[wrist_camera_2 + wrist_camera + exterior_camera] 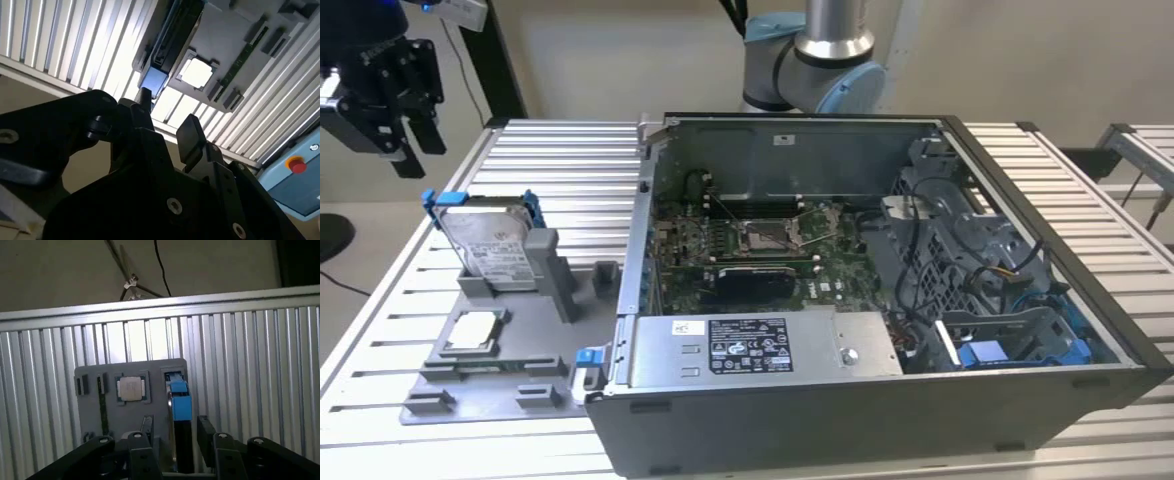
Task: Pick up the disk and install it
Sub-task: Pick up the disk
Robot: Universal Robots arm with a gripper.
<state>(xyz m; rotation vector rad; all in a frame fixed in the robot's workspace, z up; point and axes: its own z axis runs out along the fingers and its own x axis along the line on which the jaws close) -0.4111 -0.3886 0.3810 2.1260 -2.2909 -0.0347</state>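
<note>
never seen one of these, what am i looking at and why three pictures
This is a robot arm at a slatted metal table. The exterior view comes from a camera off the arm; both wrist views come from cameras riding near its hand. On the table sit an open computer case and a grey tray. The disk stands upright in the tray, a small square chip lying near it. The hand is open and empty, in the air apart from the disk.
</note>
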